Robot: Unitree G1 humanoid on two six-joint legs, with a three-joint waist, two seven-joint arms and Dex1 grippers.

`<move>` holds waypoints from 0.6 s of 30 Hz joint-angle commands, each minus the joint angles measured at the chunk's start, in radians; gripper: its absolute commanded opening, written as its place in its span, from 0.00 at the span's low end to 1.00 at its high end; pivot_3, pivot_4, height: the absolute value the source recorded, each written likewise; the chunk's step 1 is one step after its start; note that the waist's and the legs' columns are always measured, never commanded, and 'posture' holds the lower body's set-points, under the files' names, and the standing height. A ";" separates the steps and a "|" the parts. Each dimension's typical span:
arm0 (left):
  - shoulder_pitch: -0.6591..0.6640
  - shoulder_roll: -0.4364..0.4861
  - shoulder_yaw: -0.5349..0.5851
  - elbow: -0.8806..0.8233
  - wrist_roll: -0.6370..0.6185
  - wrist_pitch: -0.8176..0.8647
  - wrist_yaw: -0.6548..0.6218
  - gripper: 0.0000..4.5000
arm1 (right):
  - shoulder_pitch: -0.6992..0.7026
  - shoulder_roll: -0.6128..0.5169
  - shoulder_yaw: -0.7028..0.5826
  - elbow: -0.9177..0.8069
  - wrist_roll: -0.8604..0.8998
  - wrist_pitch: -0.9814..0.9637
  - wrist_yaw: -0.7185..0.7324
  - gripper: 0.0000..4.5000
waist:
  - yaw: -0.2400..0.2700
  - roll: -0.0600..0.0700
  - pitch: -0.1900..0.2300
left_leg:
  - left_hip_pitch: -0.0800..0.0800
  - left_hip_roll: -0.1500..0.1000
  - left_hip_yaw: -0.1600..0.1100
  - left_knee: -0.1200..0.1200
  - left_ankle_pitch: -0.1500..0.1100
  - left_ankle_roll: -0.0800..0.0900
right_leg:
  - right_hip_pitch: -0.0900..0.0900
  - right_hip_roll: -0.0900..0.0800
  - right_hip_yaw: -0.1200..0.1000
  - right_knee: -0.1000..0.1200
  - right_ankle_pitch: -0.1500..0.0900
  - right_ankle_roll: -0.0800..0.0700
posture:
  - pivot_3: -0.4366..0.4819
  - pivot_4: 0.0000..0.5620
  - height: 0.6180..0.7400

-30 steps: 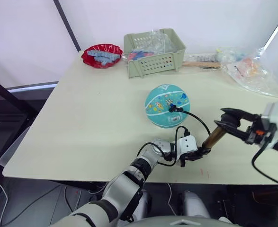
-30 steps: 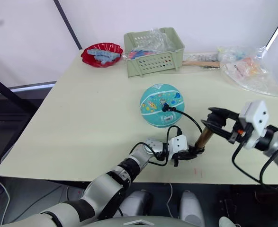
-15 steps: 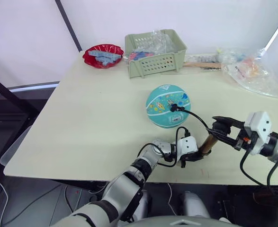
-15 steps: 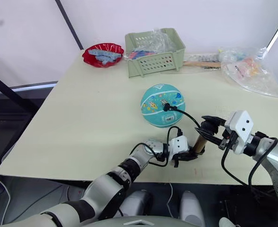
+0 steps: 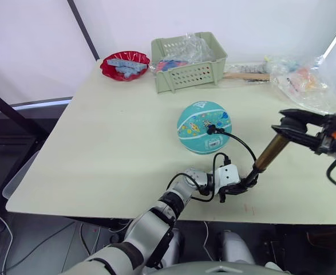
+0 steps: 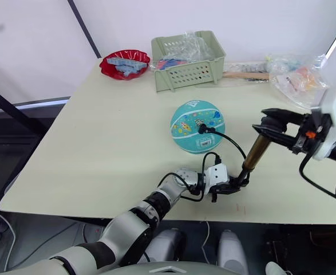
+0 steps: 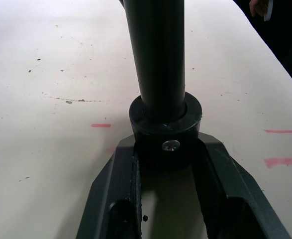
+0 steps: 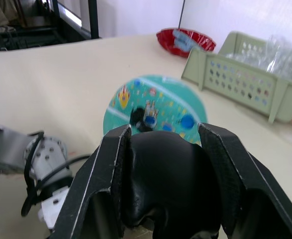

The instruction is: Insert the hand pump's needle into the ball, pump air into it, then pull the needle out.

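Note:
The teal ball [image 5: 202, 128] rests mid-table. The black fitting [image 5: 209, 129] at the end of the hose [image 5: 243, 144] sits against the ball's surface, and the metal needle itself is hidden. The hand pump [image 5: 268, 154] leans up to the right from the table's front edge. My left gripper [image 7: 166, 144] is shut on the pump's black foot [image 7: 165, 122], pinning it to the table. My right gripper [image 5: 291, 122] is shut on the black T-handle [image 8: 168, 184], held high with the gold barrel fully in sight.
A green basket [image 5: 188, 70] and a red bowl [image 5: 125, 64] stand at the back. Clear plastic bags [image 5: 302, 80] and a wooden stick [image 5: 245, 76] lie at the back right. The pump's foot stands close to the table's front edge [image 5: 156, 215].
My right gripper pushed the handle down toward the foot half a second ago and has now drawn it up and to the right. The left gripper and ball have stayed put.

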State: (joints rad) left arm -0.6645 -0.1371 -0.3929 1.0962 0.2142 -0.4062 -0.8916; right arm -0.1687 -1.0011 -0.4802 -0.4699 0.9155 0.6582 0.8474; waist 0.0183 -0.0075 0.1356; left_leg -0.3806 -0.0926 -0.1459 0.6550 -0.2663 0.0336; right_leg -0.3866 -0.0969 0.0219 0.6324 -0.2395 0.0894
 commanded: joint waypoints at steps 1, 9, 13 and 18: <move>0.028 -0.002 -0.046 0.065 0.050 0.018 -0.019 0.21 | -0.104 -0.057 -0.153 0.024 0.073 0.017 -0.040 0.36 | 0.000 0.000 0.000 | 0.000 0.000 0.000 0.000 0.000 0.000 | 0.000 0.000 0.000 0.000 0.000 0.000 | 0.48 0.27 1.00; 0.022 0.002 -0.048 0.074 0.053 0.022 -0.011 0.21 | -0.254 -0.127 -0.179 0.093 0.163 0.104 -0.059 0.36 | -0.002 0.001 0.004 | -0.007 -0.001 0.001 0.000 0.000 0.000 | -0.010 -0.002 0.001 0.003 0.000 0.000 | 0.48 0.27 1.00; 0.017 0.000 -0.049 0.078 0.053 0.021 -0.018 0.21 | -0.180 -0.091 -0.156 0.073 0.110 0.082 -0.007 0.36 | -0.001 0.001 0.004 | -0.018 -0.002 0.003 0.003 0.003 -0.005 | -0.021 -0.003 0.002 0.007 0.000 0.000 | 0.48 0.27 1.00; 0.013 0.000 -0.049 0.082 0.052 0.020 -0.018 0.21 | -0.060 -0.018 -0.102 0.021 0.018 0.019 0.020 0.36 | -0.002 0.001 0.004 | -0.016 -0.002 0.006 0.005 0.001 -0.001 | -0.021 -0.004 0.001 0.009 0.000 0.000 | 0.48 0.27 1.00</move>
State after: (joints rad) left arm -0.6903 -0.1352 -0.3945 1.1080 0.2126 -0.4195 -0.8875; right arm -0.2465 -1.0284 -0.5624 -0.4187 0.9787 0.7261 0.8663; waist 0.0166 -0.0069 0.1396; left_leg -0.3958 -0.0943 -0.1402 0.6609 -0.2658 0.0338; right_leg -0.4069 -0.1009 0.0229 0.6422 -0.2393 0.0894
